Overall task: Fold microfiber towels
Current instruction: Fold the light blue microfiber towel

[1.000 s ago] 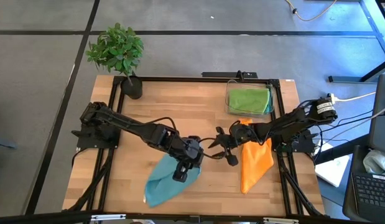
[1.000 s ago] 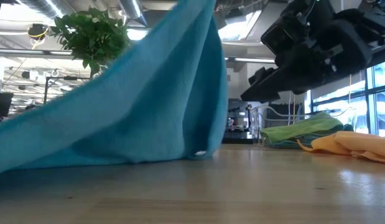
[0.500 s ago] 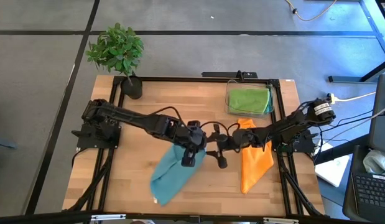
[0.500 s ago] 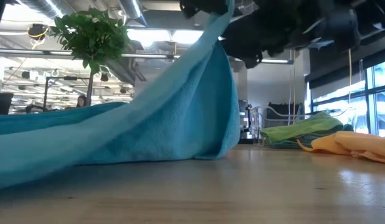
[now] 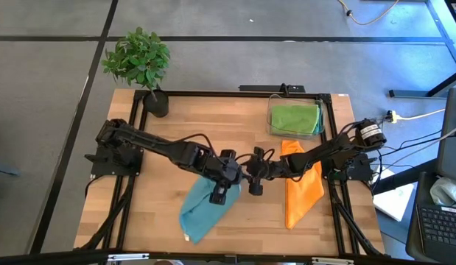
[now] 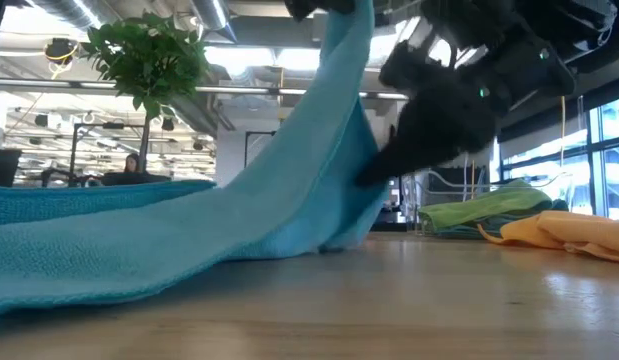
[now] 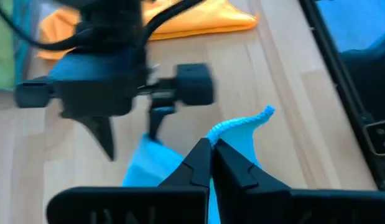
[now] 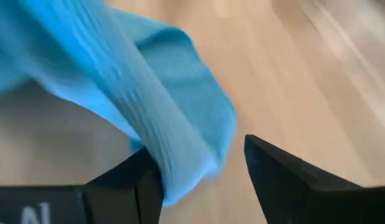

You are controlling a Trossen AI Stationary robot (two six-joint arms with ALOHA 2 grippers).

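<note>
A: We see the teal towel (image 5: 205,208) near the bench's (image 5: 213,125) front edge, a soft, ribbed-looking cloth pulled up into a peak, its lower part trailing flat on the pale wood

B: We see the left gripper (image 5: 222,193) pinched tight on that raised edge. The right gripper (image 5: 254,181) stands just beside it, fingers partly open around a fold

A: We also find the orange towel (image 5: 301,188) lying folded towards the right edge, and a green towel (image 5: 295,118) in the clear bin (image 5: 271,121) at the back right corner

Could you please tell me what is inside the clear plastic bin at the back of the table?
The bin holds a green towel that fills most of it, with a darker edge along one side. Anything beneath the green towel is covered and cannot be seen.
</note>
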